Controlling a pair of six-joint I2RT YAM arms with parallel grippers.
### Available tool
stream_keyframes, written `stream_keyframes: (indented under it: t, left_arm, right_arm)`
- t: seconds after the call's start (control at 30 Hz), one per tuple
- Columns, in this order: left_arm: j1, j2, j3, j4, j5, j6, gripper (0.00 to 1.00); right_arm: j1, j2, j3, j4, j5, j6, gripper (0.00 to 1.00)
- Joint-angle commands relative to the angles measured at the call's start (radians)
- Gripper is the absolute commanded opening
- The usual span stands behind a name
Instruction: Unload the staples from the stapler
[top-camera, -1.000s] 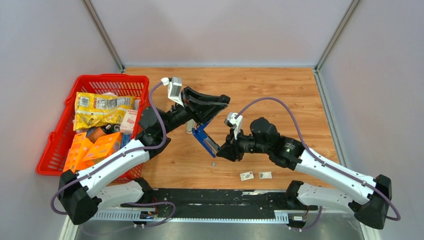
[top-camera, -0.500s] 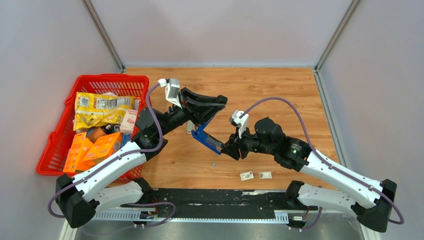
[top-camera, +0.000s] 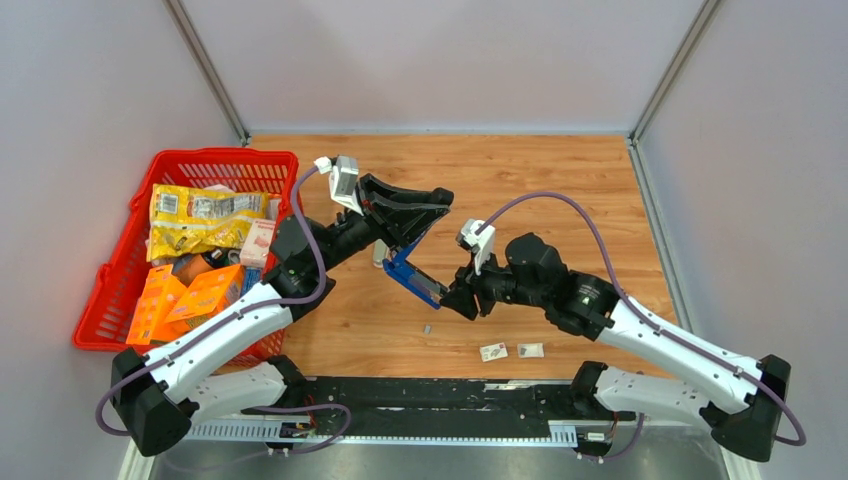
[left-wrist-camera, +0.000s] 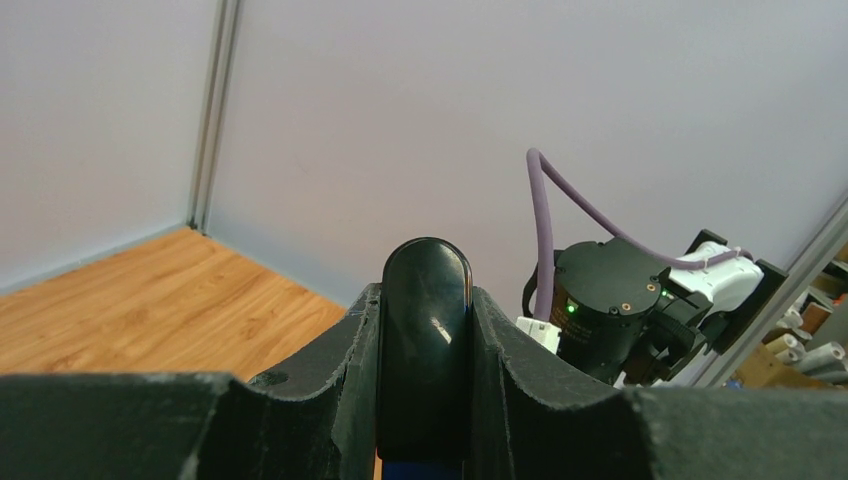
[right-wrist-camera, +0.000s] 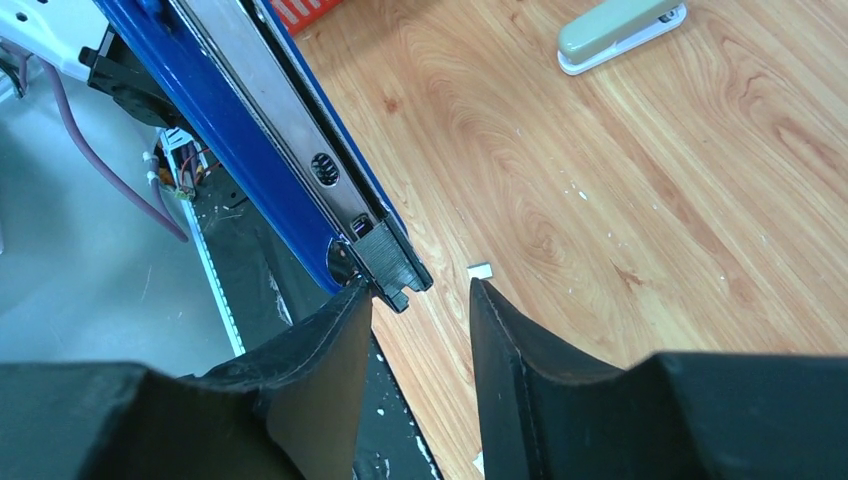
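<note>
Wooden tabletop, mid-unload: left fingers clamp the raised blue stapler by its black top, right fingers stand parted and empty at its open magazine tip, one staple on the wood below them; next likely means pinching any strip left inside.

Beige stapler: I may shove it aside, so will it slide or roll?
Lying flat on its long base, the beige stapler probably slides, not rolls. It looks rigid; the smooth wooden table likely gives little friction.
</note>
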Motion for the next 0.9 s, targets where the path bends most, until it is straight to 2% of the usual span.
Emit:
stream_keyframes:
  t: [0.0, 0.37, 0.53, 0.63, 0.87]
  left_arm:
    - [-0.005, -0.016, 0.056, 0.074, 0.010, -0.007, 0.00]
    - [-0.005, -0.025, 0.048, 0.051, 0.028, 0.007, 0.00]
    - [-0.005, -0.026, 0.050, 0.029, 0.014, 0.013, 0.00]
    - [-0.005, -0.024, 0.045, 0.009, -0.006, 0.015, 0.00]
    - [-0.005, -0.013, 0.034, -0.067, -0.110, 0.030, 0.00]
  right_arm:
    - [0.000, -0.052, 0.051, -0.019, 0.049, -0.009, 0.44]
    - [-0.002, -0.078, 0.131, -0.110, 0.101, -0.055, 0.47]
    - [-0.002, -0.069, 0.153, -0.072, 0.138, -0.060, 0.46]
    - [-0.002, -0.035, 0.150, -0.032, 0.190, -0.063, 0.38]
    - [-0.006, 0.049, 0.091, 0.145, 0.345, -0.029, 0.06]
